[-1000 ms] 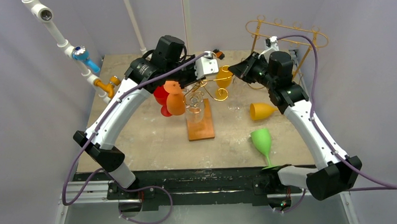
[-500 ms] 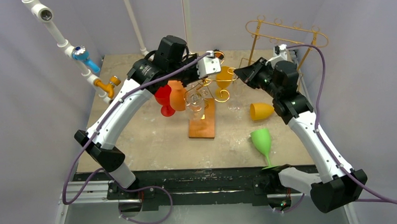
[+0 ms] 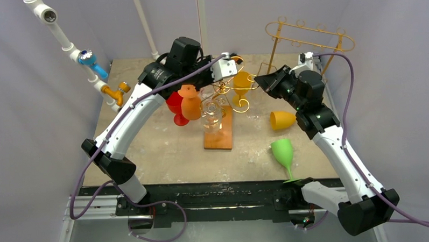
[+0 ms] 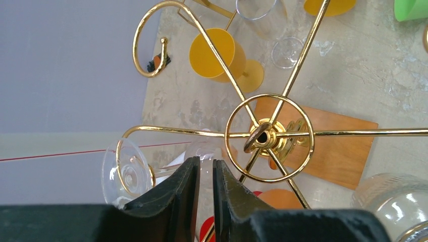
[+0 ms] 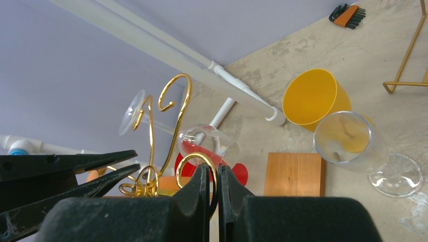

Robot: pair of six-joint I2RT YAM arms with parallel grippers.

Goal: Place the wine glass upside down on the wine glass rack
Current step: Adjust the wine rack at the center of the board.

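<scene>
The gold wine glass rack stands on a wooden base; its hub fills the left wrist view. A clear wine glass lies nearly level with its foot hooked in the loop of one rack arm, its bowl pointing toward the hub. My left gripper is slightly open beside it where the stem meets the bowl. My right gripper is shut on the curled end of another rack arm, the gold wire pinched between its pads. From above, the left gripper and right gripper flank the rack.
Orange and clear glasses hang on the rack. On the table are a red glass, a yellow glass, a clear glass, an amber glass on its side and a green one. A second gold rack stands back right; pipes run along the left.
The right arm has drawn back to the right with the rack arm in its jaws. The left gripper shifted slightly toward the back, and the hanging glasses swayed.
</scene>
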